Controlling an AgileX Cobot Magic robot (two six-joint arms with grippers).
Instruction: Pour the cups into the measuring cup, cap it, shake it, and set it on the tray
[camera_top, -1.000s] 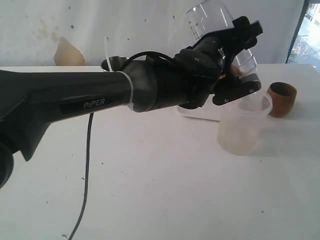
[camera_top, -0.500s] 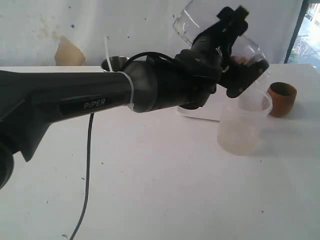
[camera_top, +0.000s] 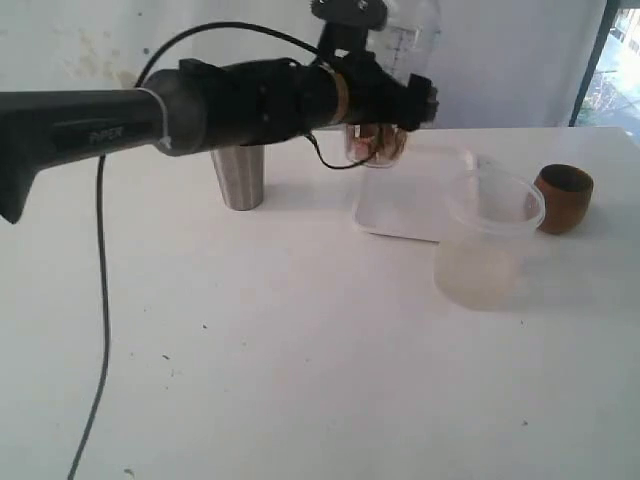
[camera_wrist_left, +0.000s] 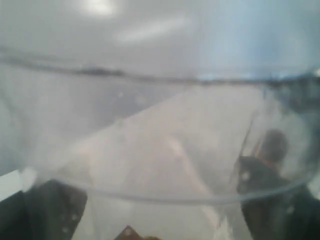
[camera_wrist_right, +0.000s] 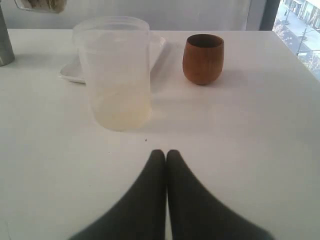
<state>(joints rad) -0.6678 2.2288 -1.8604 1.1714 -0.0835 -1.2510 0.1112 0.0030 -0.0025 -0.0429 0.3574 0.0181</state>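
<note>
The measuring cup, a clear cylinder with a black scale and brown bits at its bottom, stands about upright in the air over the far left corner of the white tray. My left gripper holds it. In the left wrist view the blurred measuring cup fills the picture, with the left gripper and its dark fingers on either side. The steel tumbler stands left of the tray and the wooden cup to its right. My right gripper is shut and empty, well above the table, facing the wooden cup.
A wide frosted plastic container stands in front of the tray's right part, between the tray and my right gripper. The left arm's black cable hangs down to the table at the left. A wall runs behind the table.
The left arm has swung away from the camera and leftward, taking the measuring cup from a tilt over the frosted container to upright near the tray's far corner. The steel tumbler now shows.
</note>
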